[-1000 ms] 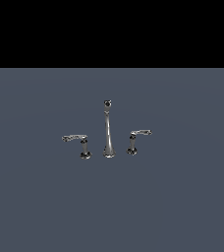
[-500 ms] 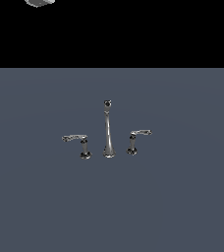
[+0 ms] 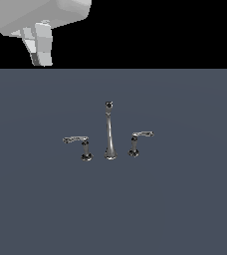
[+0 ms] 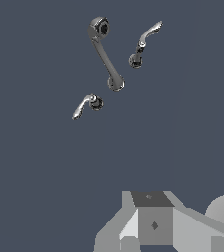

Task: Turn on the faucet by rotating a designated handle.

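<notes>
1. My gripper (image 3: 42,52) hangs high at the top of the exterior view, toward that view's left, well apart from everything on the surface. Touching nothing.
2. Jaw state: can't tell. The ext. view shows only the pale hand body and one finger stack; the wrist view shows housing, no clear gap.
3. The faucet (image 3: 109,133) sits mid-scene on the grey surface (image 3: 185,209): tall thin spout in the centre, a lever on each side.
4. The handle (image 3: 80,145) I want is the one on the exterior view's left, longer lever arm, short post, round base. In the wrist view it's (image 4: 86,105). The smaller handle (image 3: 138,141) stands on the other side of the spout; leave it alone.
5. Handling, my guess: rigid chrome, won't flex or break, but smooth and slick, so pads could slide off. The pivot prob. resists somewhat.
6. Where to take it: out near the lever's free end for most leverage, pushing sideways around the post, or pinching across the arm. Avoid the post and base, no turning gained there.
7. Approach not yet made; a long descent first, w/ the spout kept clear.
</notes>
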`<state>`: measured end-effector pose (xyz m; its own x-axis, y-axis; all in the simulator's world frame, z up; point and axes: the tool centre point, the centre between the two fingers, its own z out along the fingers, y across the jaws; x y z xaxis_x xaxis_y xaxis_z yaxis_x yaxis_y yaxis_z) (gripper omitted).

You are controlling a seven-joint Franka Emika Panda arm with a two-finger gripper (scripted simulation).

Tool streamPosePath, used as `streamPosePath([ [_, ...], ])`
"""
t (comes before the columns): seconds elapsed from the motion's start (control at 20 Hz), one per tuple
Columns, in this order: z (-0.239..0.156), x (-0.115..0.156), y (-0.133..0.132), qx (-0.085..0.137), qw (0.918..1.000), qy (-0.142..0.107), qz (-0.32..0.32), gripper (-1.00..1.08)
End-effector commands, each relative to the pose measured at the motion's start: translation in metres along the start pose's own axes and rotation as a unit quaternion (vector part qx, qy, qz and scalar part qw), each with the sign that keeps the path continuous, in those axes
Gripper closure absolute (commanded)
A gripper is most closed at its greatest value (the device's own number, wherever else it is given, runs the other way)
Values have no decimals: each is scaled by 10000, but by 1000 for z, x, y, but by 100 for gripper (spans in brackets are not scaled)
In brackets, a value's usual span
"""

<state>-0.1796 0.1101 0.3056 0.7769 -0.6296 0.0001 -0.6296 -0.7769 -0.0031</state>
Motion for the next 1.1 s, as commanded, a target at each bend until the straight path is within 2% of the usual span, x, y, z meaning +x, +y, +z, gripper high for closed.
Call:
streamPosePath([
  [0.0, 15, 3, -11, 10, 9997, -5, 259, 108],
  [0.45, 64, 18, -45, 27, 9942, -21, 1078, 108],
  [1.05, 116, 42, -79, 35, 9806, -29, 1961, 108],
])
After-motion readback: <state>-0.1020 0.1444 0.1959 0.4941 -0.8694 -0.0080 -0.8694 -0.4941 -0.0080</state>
